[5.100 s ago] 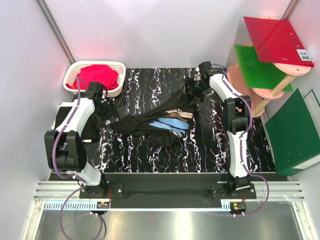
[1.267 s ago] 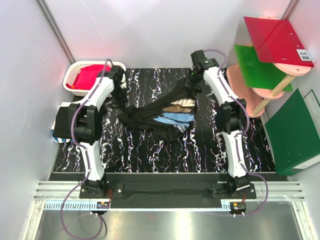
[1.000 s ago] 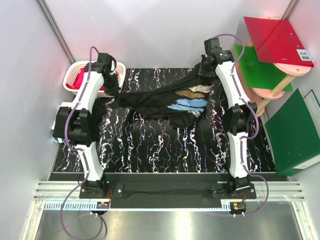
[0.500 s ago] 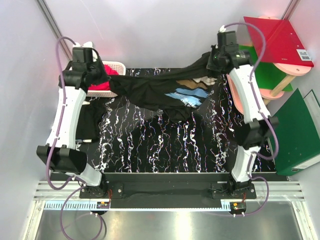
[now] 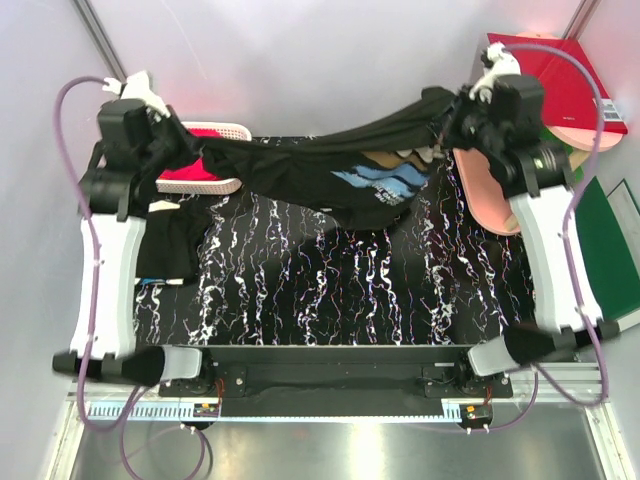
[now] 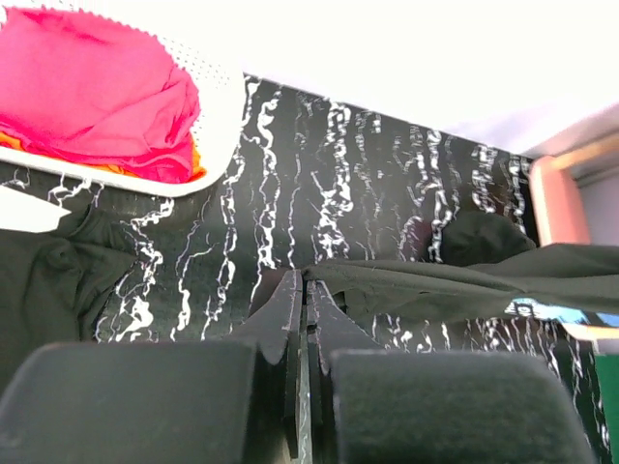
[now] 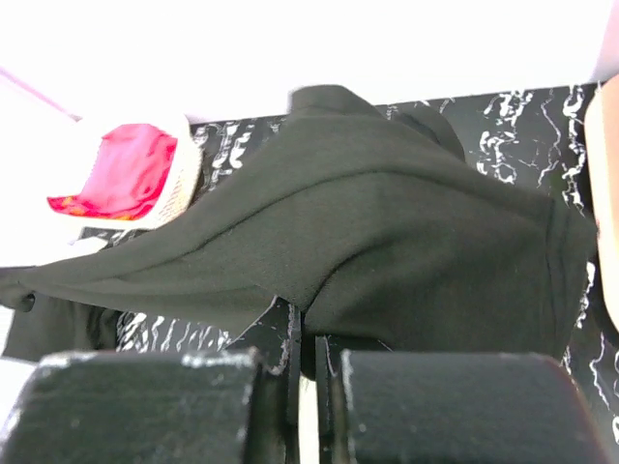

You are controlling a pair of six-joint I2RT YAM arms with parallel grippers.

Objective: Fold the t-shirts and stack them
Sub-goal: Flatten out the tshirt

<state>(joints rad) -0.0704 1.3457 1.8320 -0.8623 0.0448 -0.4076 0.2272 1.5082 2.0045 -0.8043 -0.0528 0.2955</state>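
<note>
Black tabletop [image 5: 330, 300] veined with white below, pale walls [image 5: 300, 70] all round. Up high at the far left, the left gripper [image 5: 178, 150], arm reared near-vertical from its base, jaws pinched tight on one edge of the black cotton t-shirt [image 5: 300, 175]. Up high at the far right, the right gripper [image 5: 452, 118], arm likewise raised and leaning inward, jaws clamped on the opposite edge. Strung between them, well off the table, sagging in the middle, slanted blue and tan brush strokes on show near the right end. Lower left, lying on the table: a second black t-shirt [image 5: 165, 250], folded flat, near a white plastic basket [image 5: 228, 130] of pink cloth [image 5: 190, 178].
</note>
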